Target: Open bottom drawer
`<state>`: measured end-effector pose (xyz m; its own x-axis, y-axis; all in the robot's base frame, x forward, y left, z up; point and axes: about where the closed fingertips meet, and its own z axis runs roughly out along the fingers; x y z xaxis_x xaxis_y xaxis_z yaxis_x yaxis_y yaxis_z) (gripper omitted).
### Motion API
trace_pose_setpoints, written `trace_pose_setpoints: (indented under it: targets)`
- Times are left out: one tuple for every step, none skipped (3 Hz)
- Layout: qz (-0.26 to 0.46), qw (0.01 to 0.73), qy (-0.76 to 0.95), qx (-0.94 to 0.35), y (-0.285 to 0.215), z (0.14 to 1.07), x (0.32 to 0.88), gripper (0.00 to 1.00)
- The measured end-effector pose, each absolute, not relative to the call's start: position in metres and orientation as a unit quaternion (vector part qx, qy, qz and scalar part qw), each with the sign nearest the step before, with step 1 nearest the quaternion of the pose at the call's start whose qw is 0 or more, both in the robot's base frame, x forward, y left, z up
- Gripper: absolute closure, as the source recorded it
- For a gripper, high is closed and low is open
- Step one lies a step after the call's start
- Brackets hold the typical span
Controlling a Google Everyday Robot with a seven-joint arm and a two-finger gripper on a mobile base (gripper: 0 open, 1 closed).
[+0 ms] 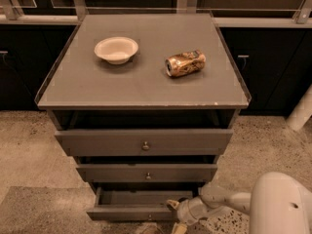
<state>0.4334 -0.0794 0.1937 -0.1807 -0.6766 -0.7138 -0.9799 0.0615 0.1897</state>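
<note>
The grey cabinet has three drawers. The bottom drawer (129, 212) is the lowest and shortest front, with a tiny knob (149, 217). It stands pulled out, and its dark inside (141, 197) shows. My gripper (174, 216) is at the drawer's right front corner, low in the view, reaching in from the right on the white arm (229, 202). It looks empty.
The top drawer (144, 141) and middle drawer (146, 172) stand slightly out. A white bowl (116, 49) and a crushed can (185, 63) lie on the cabinet top (141, 87). Dark cabinets stand behind. A white post (301, 110) is at the right. The floor is speckled.
</note>
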Motion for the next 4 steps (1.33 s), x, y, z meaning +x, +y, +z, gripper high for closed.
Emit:
trace_pose_setpoints:
  targets:
    - [0.344, 0.226, 0.675, -0.612, -0.073, 0.196, 0.426, 0.00]
    - [0.372, 0.217, 0.641, -0.635, -0.061, 0.199, 0.402, 0.00]
    - [0.402, 0.206, 0.622, -0.640, -0.057, 0.201, 0.379, 0.00]
    - [0.451, 0.192, 0.599, -0.633, -0.052, 0.201, 0.342, 0.00]
